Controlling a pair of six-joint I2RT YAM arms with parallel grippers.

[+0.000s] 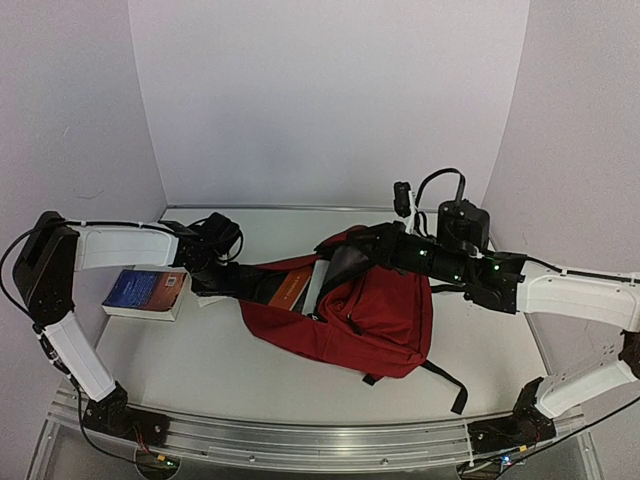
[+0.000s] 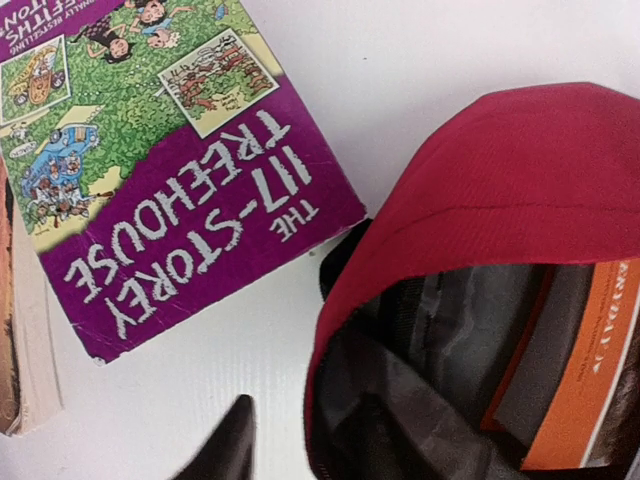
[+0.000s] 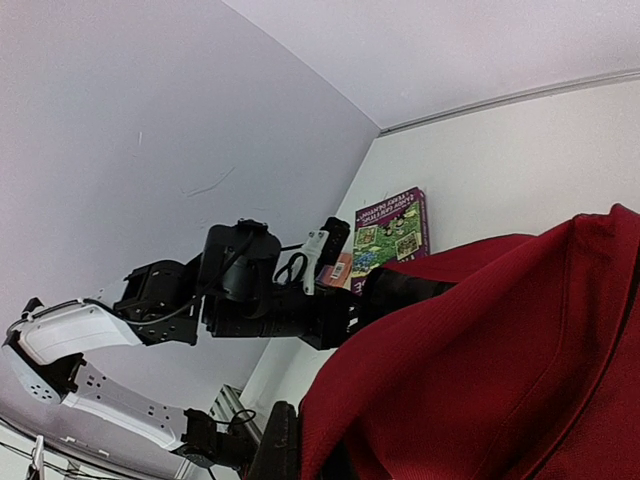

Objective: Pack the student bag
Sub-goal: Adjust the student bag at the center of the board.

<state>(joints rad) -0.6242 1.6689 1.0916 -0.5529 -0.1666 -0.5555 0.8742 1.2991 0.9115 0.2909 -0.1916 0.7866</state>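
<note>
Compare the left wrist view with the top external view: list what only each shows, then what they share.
Only left wrist: the readable Treehouse title on the purple-and-green paperback book. Only top external: the white left arm, the white right arm, and a black strap trailing toward the near edge. Shared: the dark red fabric backpack, open, with an orange-covered book inside.
</note>
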